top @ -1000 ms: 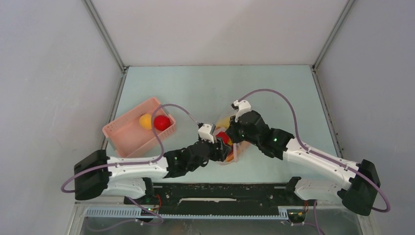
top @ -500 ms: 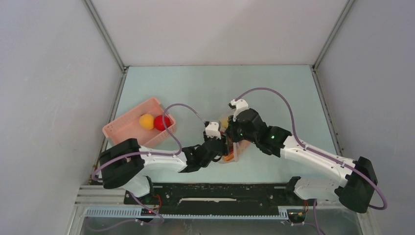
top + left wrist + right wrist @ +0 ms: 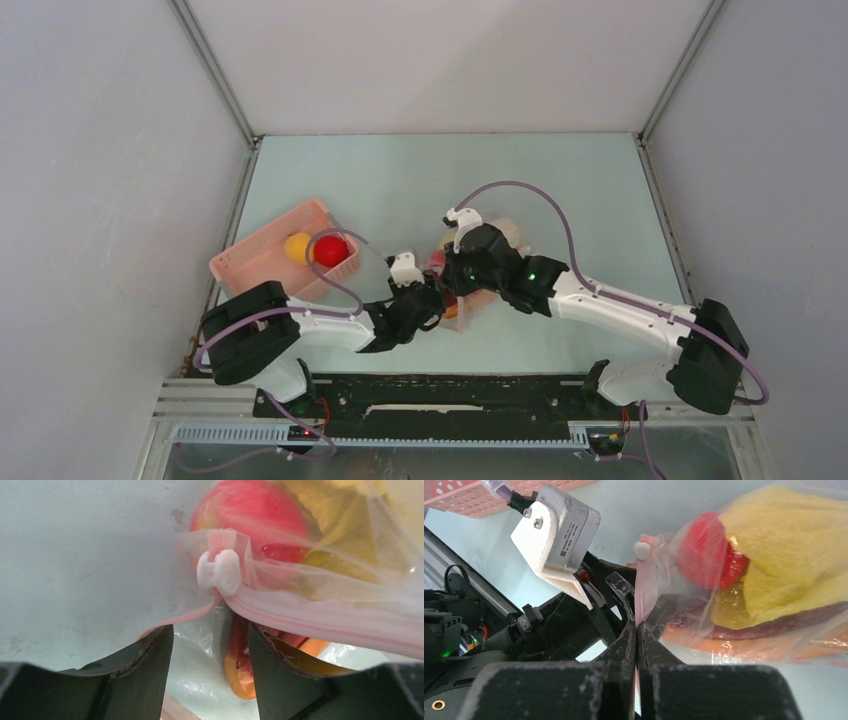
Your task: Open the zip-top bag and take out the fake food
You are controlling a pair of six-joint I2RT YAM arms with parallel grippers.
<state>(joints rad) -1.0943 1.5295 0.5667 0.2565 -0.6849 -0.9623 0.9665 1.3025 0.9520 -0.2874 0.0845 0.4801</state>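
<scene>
At the left wrist, a white slider (image 3: 218, 572) is seen beyond the spread left gripper (image 3: 210, 630); the zip-top bag (image 3: 651, 587) is seen clamped by the right gripper (image 3: 637, 630).

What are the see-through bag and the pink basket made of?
The zip-top bag looks like thin, shiny, soft plastic: it crinkles, and the fake food shows through it. The pink basket looks like stiff, duller plastic, moulded with rows of little holes.
</scene>
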